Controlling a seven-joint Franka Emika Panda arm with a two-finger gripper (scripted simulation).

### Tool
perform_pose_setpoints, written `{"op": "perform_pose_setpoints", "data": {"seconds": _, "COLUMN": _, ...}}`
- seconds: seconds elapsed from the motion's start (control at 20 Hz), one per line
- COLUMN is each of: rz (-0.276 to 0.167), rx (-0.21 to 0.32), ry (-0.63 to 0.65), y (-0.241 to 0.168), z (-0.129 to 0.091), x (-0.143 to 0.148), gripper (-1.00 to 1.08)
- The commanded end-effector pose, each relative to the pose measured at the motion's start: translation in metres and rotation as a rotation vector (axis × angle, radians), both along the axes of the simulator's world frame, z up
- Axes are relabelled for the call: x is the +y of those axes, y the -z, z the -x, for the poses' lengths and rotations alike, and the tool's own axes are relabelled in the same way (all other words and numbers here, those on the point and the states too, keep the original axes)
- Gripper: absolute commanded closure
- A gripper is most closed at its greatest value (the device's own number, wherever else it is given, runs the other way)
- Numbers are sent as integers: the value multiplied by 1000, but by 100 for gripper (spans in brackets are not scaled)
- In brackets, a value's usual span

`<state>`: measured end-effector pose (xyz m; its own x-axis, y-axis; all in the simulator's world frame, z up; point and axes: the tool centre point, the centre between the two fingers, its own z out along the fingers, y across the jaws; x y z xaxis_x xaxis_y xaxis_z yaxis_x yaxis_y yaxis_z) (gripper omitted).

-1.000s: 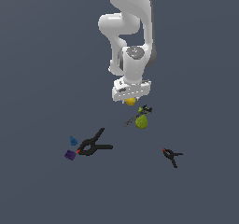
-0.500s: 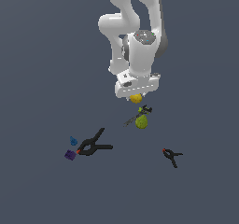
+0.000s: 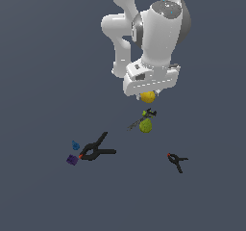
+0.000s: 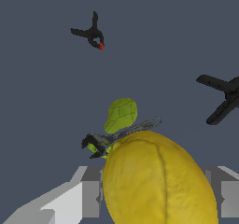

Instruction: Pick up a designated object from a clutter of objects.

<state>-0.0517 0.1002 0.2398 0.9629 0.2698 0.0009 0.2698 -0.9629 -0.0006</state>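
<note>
Two black spring clamps lie on the dark floor in the exterior view: a larger clamp (image 3: 97, 149) toward the exterior view's left and a smaller clamp (image 3: 177, 160) toward its right, well apart. Just beside the larger one sit one blue piece (image 3: 75, 145) and one purple cube (image 3: 72, 160). Between the clamps, higher in the frame, one green pear-shaped fruit (image 3: 145, 125) touches a thin dark tool (image 3: 142, 119). Above them the gripper (image 3: 148, 96) holds the yellow lemon (image 3: 148, 97) off the floor, clear of the clutter.

One lemon (image 4: 158, 181) fills the foreground of the wrist view, clamped between the grey fingers (image 4: 91, 192) on either side. Beyond it lie the green fruit (image 4: 121, 114) and the tool (image 4: 119, 137) across its base. Both clamps show, the smaller clamp (image 4: 91, 33) whole, the larger clamp (image 4: 224, 98) cut by the frame edge.
</note>
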Motion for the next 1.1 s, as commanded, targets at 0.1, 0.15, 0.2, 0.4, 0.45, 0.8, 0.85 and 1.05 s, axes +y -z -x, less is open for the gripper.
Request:
{"op": "perform_pose_setpoints", "data": {"seconds": 0.1, "rz": 0, "rx": 0, "ry": 0, "y": -36, "z": -21, "x": 9, "gripper": 108}}
{"op": "perform_pose_setpoints", "data": {"seconds": 0.15, "rz": 0, "rx": 0, "ry": 0, "y": -43, "z": -26, "x": 11, "gripper": 108}}
{"op": "perform_pose_setpoints", "data": {"seconds": 0.2, "rz": 0, "rx": 0, "ry": 0, "y": -50, "z": -30, "x": 13, "gripper": 108}}
{"op": "perform_pose_setpoints", "data": {"seconds": 0.4, "rz": 0, "rx": 0, "ry": 1, "y": -77, "z": -47, "x": 20, "gripper": 108}}
{"op": "perform_pose_setpoints", "data": {"seconds": 0.45, "rz": 0, "rx": 0, "ry": 1, "y": -83, "z": -51, "x": 21, "gripper": 108}}
{"op": "perform_pose_setpoints", "data": {"seconds": 0.8, "rz": 0, "rx": 0, "ry": 1, "y": -124, "z": -78, "x": 32, "gripper": 108}}
{"op": "perform_pose_setpoints", "data": {"seconds": 0.85, "rz": 1, "rx": 1, "ry": 1, "y": -129, "z": -81, "x": 34, "gripper": 108}}
{"op": "perform_pose_setpoints", "data": {"seconds": 1.05, "rz": 1, "rx": 1, "ry": 1, "y": -148, "z": -94, "x": 39, "gripper": 108}}
